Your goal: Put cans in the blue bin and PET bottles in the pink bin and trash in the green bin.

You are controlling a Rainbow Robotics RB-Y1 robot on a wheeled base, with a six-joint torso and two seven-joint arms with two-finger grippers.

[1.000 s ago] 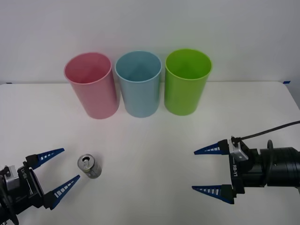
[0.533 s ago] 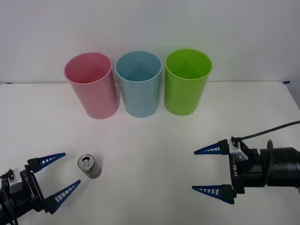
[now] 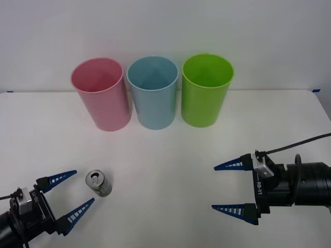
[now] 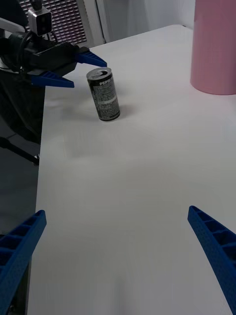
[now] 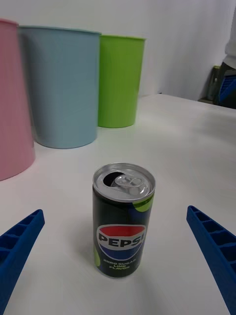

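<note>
— Well, where do we see the can (image 3: 98, 183)?
— Upright on the table (image 3: 165, 150), near our left end effector (image 3: 69, 196), spread wide, empty. Silver top, dark Pepsi print.
— Around it?
— Pink bin (image 3: 101, 94), blue bin (image 3: 153, 92), green bin (image 3: 206, 89) stand behind; our right end effector (image 3: 231, 188) gapes, empty.

We took this for a robot test room or lab rather than a home. A bare white table (image 3: 170, 155) stood against a plain, unmarked white wall (image 3: 165, 26), with small bits of blue tape (image 3: 316, 90) at the table's far corners. From the right wrist view we saw dark equipment with a grille (image 4: 64, 22) beyond the table's edge. The three tall plastic bins, pink (image 3: 101, 95), blue (image 3: 153, 93) and green (image 3: 206, 90), stood in a tidy row at the far side, like a staged sorting trial.
</note>
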